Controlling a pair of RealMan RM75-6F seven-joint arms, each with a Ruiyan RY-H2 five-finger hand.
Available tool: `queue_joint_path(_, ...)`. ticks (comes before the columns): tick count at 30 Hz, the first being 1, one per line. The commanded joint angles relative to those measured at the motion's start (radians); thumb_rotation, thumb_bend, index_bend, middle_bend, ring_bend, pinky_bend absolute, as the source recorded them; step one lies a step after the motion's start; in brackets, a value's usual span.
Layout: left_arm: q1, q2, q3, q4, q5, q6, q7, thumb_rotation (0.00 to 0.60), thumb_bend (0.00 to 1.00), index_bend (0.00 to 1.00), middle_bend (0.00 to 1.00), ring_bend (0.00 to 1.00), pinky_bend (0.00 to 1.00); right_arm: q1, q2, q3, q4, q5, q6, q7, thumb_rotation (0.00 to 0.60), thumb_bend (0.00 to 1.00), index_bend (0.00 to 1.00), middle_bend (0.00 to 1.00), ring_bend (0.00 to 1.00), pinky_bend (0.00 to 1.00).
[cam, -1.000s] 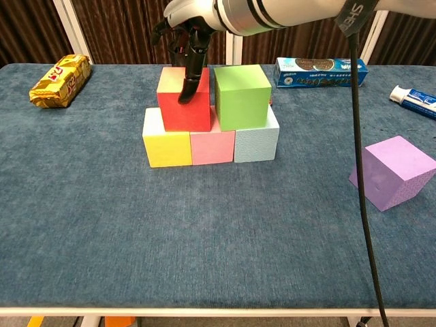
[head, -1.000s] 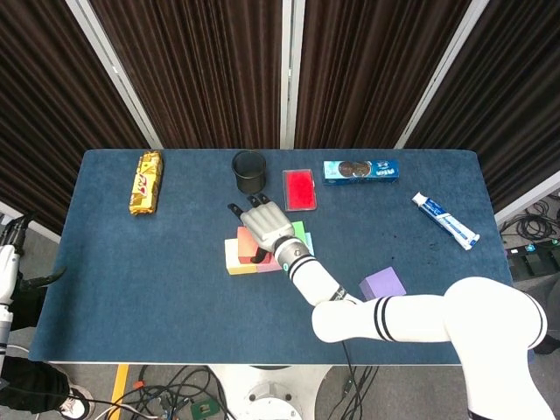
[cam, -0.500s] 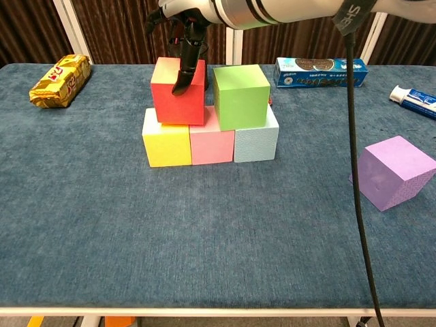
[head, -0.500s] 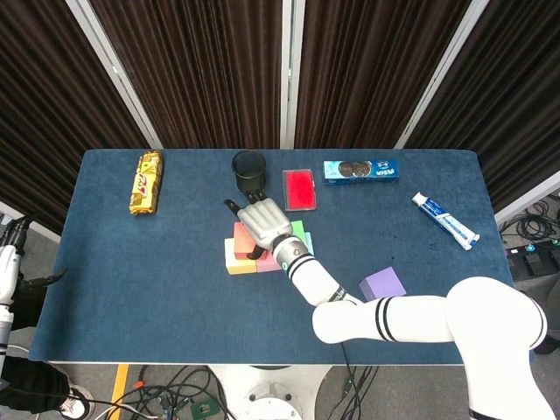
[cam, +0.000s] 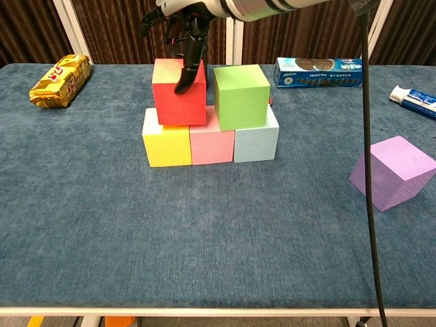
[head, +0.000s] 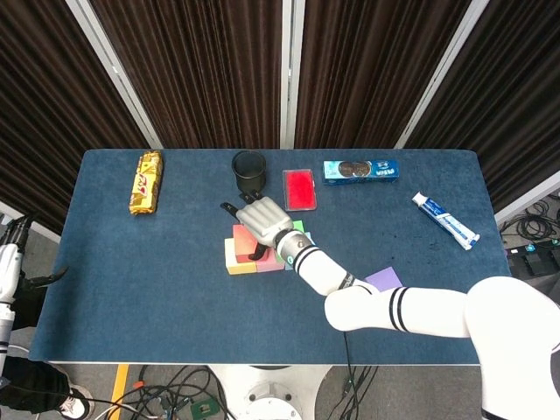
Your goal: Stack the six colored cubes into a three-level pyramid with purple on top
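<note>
The right hand [head: 262, 220] lies over the block stack at the tabletop [head: 131, 289] centre, covering the red block [head: 242, 241]. The yellow block [head: 234, 260] peeks out at eight o'clock, the purple block [head: 385, 279] sits at four o'clock, well apart.

Before me stands a table [head: 131, 297] covered in blue cloth. Behind it hang dark brown pleated curtains [head: 201, 70] split by white frame bars [head: 286, 70]. Below, cables [head: 175, 389] tangle on the floor.
</note>
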Motion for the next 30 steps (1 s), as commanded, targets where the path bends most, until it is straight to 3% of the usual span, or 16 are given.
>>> queue_joint_path(1, -0.003, 0.000, 0.000, 0.001, -0.001, -0.005, 0.003, 0.600, 0.16, 0.06, 0.08, 0.01, 0.15, -0.009, 0.014, 0.001, 0.019, -0.036, -0.032, 0.034, 0.600, 0.15, 0.00, 0.51, 0.02, 0.00)
queue_joint_path(11, -0.008, -0.003, 0.001, -0.001, -0.001, -0.011, 0.016, 0.600, 0.16, 0.06, 0.08, 0.01, 0.15, -0.005, 0.023, -0.026, 0.017, -0.082, -0.041, 0.073, 0.600, 0.16, 0.00, 0.51, 0.02, 0.00)
queue_joint_path(30, -0.010, 0.002, 0.001, -0.005, -0.002, -0.013, 0.017, 0.600, 0.16, 0.06, 0.08, 0.01, 0.15, 0.034, 0.027, -0.077, -0.006, -0.057, -0.015, 0.083, 0.600, 0.16, 0.00, 0.51, 0.02, 0.00)
